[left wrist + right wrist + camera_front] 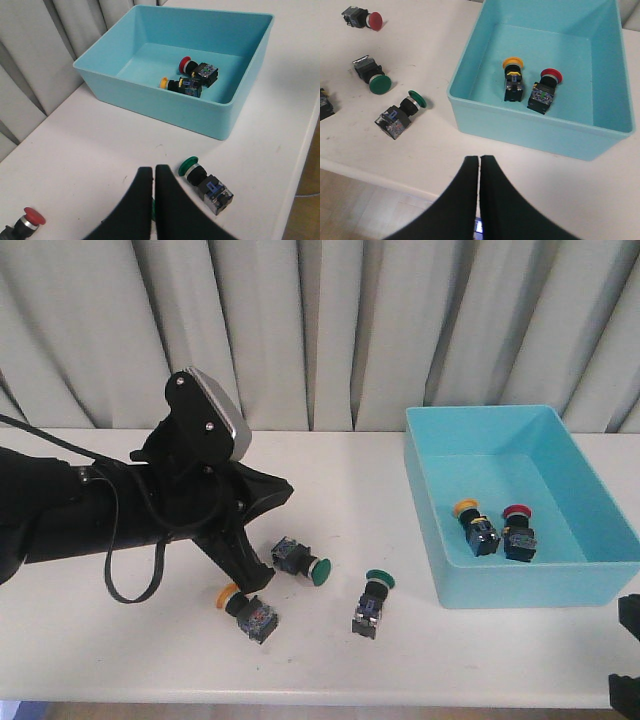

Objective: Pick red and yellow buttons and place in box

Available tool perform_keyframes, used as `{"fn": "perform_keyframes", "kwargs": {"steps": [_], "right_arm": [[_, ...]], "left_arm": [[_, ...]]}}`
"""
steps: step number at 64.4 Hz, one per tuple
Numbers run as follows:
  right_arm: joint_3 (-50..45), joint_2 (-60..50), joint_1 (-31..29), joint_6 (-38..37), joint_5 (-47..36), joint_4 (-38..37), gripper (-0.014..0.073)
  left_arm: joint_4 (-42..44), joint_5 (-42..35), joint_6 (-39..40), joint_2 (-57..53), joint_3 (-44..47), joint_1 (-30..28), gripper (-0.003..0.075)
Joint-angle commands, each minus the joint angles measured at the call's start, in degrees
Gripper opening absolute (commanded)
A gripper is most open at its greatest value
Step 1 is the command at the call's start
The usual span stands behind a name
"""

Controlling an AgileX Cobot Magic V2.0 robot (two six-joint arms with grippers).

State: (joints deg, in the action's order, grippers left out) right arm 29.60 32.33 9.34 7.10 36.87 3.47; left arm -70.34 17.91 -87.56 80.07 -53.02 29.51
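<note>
The turquoise box (448, 565) stands at the right and holds a yellow button (473, 522) and a red button (518, 532); both also show in the right wrist view, the yellow button (512, 80) and the red button (545, 90). A yellow button (242, 606) lies on the table just below my left gripper (257, 580), which is shut and empty. A red button (27, 220) lies on the table; the left arm hides it in the front view. My right gripper (479, 159) is shut and empty over the table's front edge, before the box (530, 135).
Two green buttons lie on the table: one (300, 562) right by the left fingertips, mostly hidden under them in the left wrist view, one (372, 602) between the left gripper and the box. A grey curtain hangs behind the table.
</note>
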Motion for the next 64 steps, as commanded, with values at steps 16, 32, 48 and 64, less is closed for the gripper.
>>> {"fn": "perform_keyframes", "kwargs": {"steps": [16, 32, 48, 64], "right_arm": [[1.6, 0.1, 0.1, 0.4, -3.4, -0.2, -0.0008], [1.6, 0.1, 0.1, 0.4, -3.3, -0.2, -0.0008], [1.6, 0.1, 0.1, 0.4, -3.3, -0.2, -0.0008], [1.6, 0.1, 0.1, 0.4, -3.3, -0.2, -0.0008]], "left_arm": [[-1.9, -0.1, 0.5, -1.5, -1.2, 0.3, -0.0007], [-1.9, -0.6, 0.5, -1.5, -1.2, 0.1, -0.0007], [-1.7, -1.0, 1.5, -1.5, -1.2, 0.1, -0.0007], [31.3, -3.5, 37.6, -5.9, -1.0, 0.1, -0.0007]]}}
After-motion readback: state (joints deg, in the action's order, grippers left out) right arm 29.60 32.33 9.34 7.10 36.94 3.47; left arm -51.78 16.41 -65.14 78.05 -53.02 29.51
